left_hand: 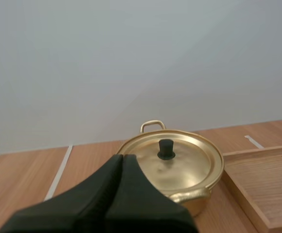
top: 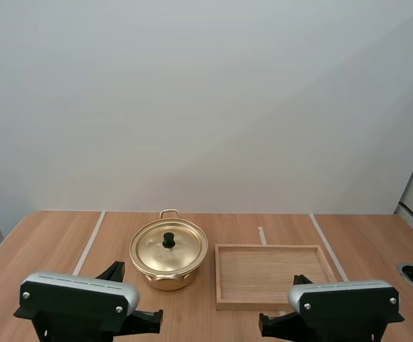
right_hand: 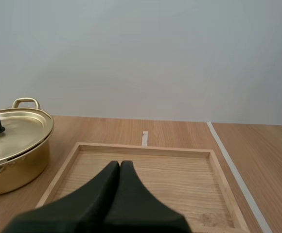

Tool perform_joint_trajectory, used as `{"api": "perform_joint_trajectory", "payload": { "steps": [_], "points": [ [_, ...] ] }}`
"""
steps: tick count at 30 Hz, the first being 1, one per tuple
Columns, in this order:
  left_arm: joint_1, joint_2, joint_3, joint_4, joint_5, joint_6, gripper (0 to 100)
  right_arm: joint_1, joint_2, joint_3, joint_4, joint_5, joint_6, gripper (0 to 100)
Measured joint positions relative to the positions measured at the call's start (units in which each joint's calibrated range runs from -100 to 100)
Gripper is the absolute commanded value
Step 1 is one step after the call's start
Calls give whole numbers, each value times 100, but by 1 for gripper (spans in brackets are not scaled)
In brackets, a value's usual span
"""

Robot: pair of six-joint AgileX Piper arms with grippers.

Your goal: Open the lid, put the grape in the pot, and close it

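Lid [top: 169, 247] seated on pot [top: 165, 275]; wooden tray [top: 270, 247] at pot's 3 o'clock on table [top: 50, 242]. Left jaws and right jaws both closed, gripping nothing.

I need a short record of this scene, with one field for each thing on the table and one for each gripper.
pot: gold, on the table, left of the tray, not touching it
lid: on the pot, closed, black knob on top
tray: wooden, flat on the table
left gripper: shut on nothing, facing the pot
right gripper: shut on nothing, facing the tray
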Motion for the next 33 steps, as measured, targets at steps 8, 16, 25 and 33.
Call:
{"api": "perform_joint_trajectory", "payload": {
  "steps": [8, 16, 25, 33],
  "points": [
    [65, 0, 82, 248, 740, -685, 0, -24, 0, 0, -131, 888, 0, 0],
    [71, 0, 85, 351, 952, -912, 0, -93, 0, 0, -144, 1052, 18, 0],
    [71, 0, 85, 387, 971, -920, 0, -93, 0, 0, -144, 1104, 18, 0],
    [71, 0, 85, 387, 971, -920, 0, -93, 0, 0, -144, 1104, 18, 0]
  ]
}}
